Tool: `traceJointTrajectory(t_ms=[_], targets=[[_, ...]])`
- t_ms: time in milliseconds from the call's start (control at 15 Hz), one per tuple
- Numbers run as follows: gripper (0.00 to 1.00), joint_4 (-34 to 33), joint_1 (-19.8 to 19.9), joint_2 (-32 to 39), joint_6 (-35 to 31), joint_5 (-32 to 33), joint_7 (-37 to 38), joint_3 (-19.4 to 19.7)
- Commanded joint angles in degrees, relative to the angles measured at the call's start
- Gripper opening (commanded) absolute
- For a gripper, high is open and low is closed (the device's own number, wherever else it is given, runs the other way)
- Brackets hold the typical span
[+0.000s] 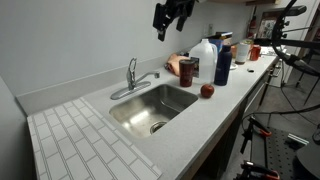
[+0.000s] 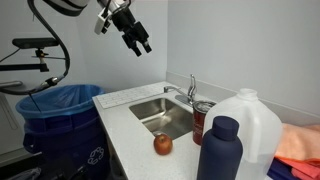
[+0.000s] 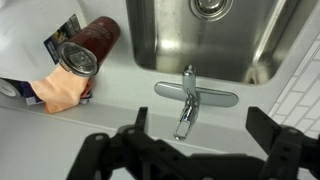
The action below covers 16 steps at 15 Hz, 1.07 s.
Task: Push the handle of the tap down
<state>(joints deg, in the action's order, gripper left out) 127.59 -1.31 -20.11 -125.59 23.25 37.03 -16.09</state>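
Note:
The chrome tap stands at the back rim of the steel sink, and it shows in both exterior views. Its slim handle is raised upright. In the wrist view the handle points toward the camera, above the base plate, and the spout reaches over the basin. My gripper hangs high above the counter, well above the tap and to one side of it. It is open and empty. In the wrist view its fingers frame the tap from far above.
A dark red can, orange cloth, white jug, blue bottle and red apple stand on the counter beside the sink. A tiled drainboard lies on its other side. A blue bin stands by the counter end.

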Motion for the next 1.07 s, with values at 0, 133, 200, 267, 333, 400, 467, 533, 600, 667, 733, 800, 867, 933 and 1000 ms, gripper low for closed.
traceJointTrajectory(t_ms=[0,133,200,267,333,400,467,533,600,667,733,800,867,933,1000], targets=[[1.00,-0.1,0.1,0.6,-1.3,0.0,0.7,0.5],[1.00,-0.1,0.2,1.3,-2.4,0.0,1.4,0.7],[1.00,-0.1,0.2,1.4,-2.5,0.0,1.6,0.7],[1.00,-0.1,0.2,1.4,-2.5,0.0,1.7,0.7],[1.00,-0.1,0.2,1.4,-2.5,0.0,1.7,0.7],[1.00,-0.2,0.2,1.4,-2.5,0.0,1.7,0.7],[1.00,-0.7,0.4,2.3,-4.0,0.3,1.5,0.9],[1.00,-1.7,0.8,3.7,-6.3,0.9,1.3,1.3],[1.00,-2.8,1.3,4.9,-7.6,1.5,1.7,1.4],[1.00,-4.7,1.6,6.2,-8.9,1.2,1.9,1.8],[1.00,-6.1,1.8,7.4,-10.6,0.8,1.5,2.2],[1.00,-7.8,2.1,8.8,-11.8,1.2,1.3,2.6],[1.00,-9.4,2.7,10.7,-13.1,2.1,1.8,2.8],[1.00,-10.8,2.8,12.6,-14.8,2.5,1.7,3.3],[1.00,-12.2,2.9,14.4,-16.1,3.3,1.8,3.7]])
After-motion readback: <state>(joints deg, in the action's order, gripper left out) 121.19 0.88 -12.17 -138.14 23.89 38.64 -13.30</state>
